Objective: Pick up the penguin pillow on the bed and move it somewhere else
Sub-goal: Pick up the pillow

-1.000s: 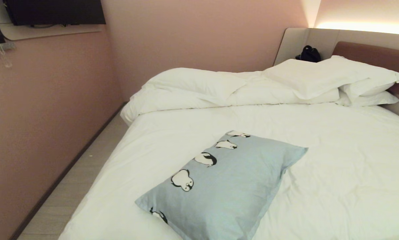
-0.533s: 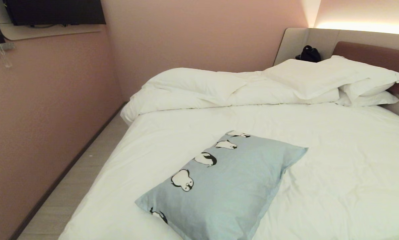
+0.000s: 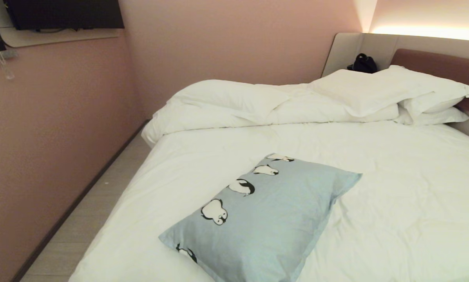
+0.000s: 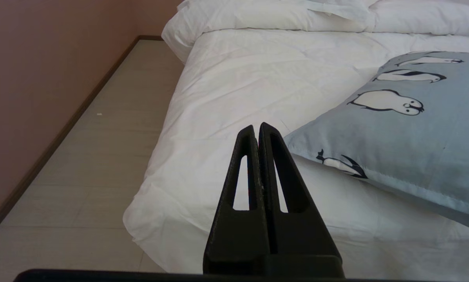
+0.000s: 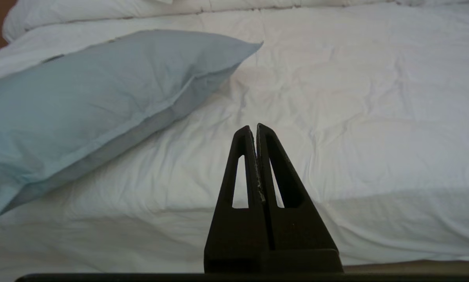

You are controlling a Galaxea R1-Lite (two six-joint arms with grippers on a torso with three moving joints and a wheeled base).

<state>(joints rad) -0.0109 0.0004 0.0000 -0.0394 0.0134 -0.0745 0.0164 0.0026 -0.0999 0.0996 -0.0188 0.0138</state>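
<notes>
The rectangular pale blue-grey penguin pillow (image 3: 263, 219) with its flanged edge and row of black-and-white penguins lies flat on the near part of the large bed (image 3: 395, 188) with its white sheet, one corner pointing toward the plain white pillows (image 3: 410, 92) stacked at the headboard. My worry is the cloth: the pillow is soft and sits straight on the sheet, so a grab aimed too low could pinch the sheet along with the flange and drag the bedding up with it; a grab on the thin flange alone could slip, or let the pillow sag and swing. A one-sided lift would probably leave it drooping. My left pincer (image 4: 258, 129) hangs at the bed's near corner, just short of the pillow's penguin side, fingers pressed together, holding and touching nothing. My right pincer (image 5: 253, 130) is likewise fully closed and empty, above the bare sheet beside the pillow's plain side.
</notes>
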